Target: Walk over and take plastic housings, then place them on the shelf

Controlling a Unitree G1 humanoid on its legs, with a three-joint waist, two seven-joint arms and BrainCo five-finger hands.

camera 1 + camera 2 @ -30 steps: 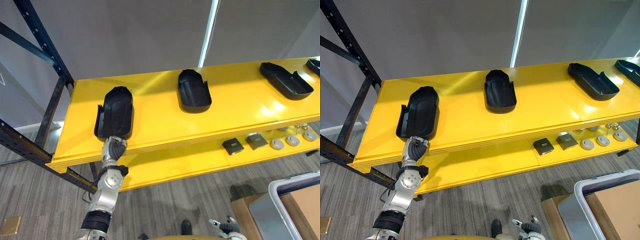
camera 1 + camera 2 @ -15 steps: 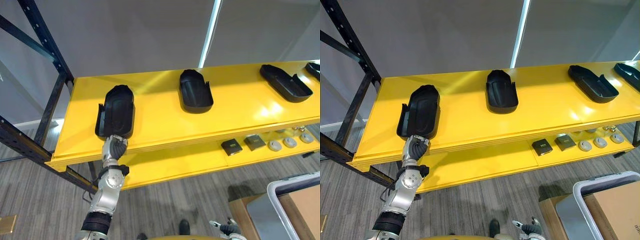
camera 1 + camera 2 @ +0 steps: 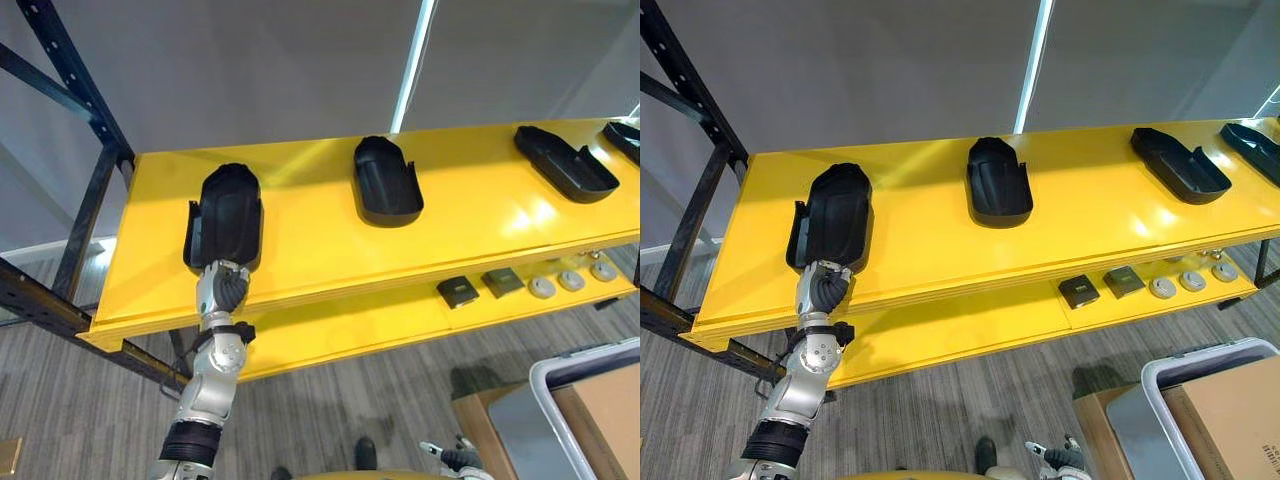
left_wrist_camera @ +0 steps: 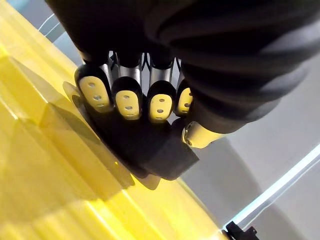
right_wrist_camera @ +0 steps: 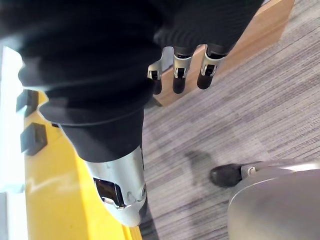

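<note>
1. Near and low on the right, the right hand (image 5: 181,70) hangs over the grey floor (image 3: 90,400), fingers loose, holding nothing.
2. The left hand (image 3: 222,290) reaches the yellow shelf (image 3: 310,245), fingers curled round the near end of the left housing (image 3: 227,210), which appears set down; release remains.
3. Rightward, the middle housing (image 3: 387,182) and right housing (image 3: 562,162) lie placed before a grey wall (image 3: 250,70).

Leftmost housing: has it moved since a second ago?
Yes: leftmost housing slid slightly back from the front edge of the shelf, left hand gripping its near end.
</note>
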